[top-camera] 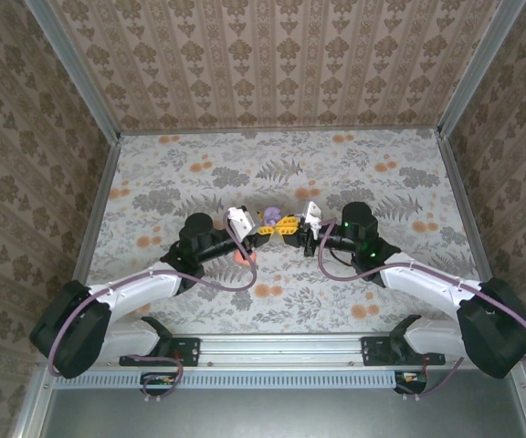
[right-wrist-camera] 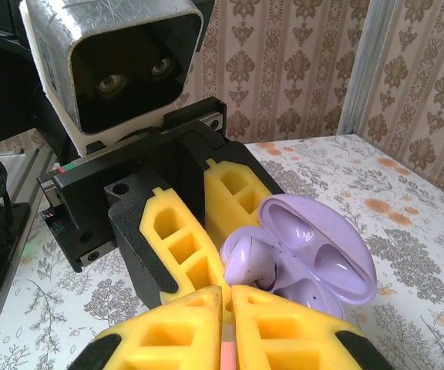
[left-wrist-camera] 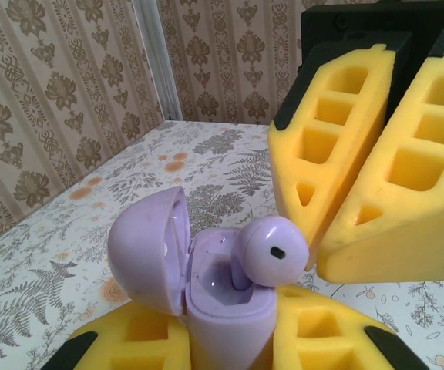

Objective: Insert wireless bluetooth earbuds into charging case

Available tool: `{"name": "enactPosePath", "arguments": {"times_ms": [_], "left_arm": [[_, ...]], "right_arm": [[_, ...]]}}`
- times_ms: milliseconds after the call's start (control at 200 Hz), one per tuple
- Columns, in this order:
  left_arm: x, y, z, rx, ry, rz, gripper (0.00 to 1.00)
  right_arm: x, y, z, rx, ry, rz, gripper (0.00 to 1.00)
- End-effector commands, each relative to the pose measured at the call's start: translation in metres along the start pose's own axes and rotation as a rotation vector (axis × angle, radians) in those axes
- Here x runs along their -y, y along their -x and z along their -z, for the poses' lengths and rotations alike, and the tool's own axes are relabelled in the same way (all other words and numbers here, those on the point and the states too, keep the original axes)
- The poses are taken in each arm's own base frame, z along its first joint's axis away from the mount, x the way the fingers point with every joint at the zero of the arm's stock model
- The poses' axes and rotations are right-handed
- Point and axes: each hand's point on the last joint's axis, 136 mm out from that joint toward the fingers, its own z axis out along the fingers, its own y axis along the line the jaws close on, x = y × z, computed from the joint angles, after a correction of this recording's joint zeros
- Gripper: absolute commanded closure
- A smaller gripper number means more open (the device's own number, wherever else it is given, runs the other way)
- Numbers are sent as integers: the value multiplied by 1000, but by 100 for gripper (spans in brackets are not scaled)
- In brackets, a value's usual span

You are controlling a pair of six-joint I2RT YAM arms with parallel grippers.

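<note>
One lilac earbud (left-wrist-camera: 269, 251) sits proud of the open lilac charging case (left-wrist-camera: 206, 293) pinched in your L gripper (left-wrist-camera: 230, 335), so w/ R gripper (right-wrist-camera: 226, 299) jaws pressed together beside it, an off-centre nudge may pop it out.

I see my right gripper (right-wrist-camera: 226, 297) at the bottom edge, its yellow fingers pressed together. Facing it, the left gripper (right-wrist-camera: 233, 245) clamps the purple charging case (right-wrist-camera: 326, 254), whose lid is tipped open to the right. One purple earbud (right-wrist-camera: 247, 258) sits partly in it, above the floral table (right-wrist-camera: 415, 254).
</note>
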Motion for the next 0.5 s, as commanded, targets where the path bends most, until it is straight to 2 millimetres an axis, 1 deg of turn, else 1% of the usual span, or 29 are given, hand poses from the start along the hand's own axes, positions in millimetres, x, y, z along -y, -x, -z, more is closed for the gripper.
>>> {"name": "enactPosePath", "arguments": {"times_ms": [0,495], "left_arm": [[1,12,-2,36,-15,-3,85],[3,11,-3,29,-26,-6,86]], "right_arm": [[1,23,-4,59,11,33,88],[3,22,-7,56,3,30,88]]}}
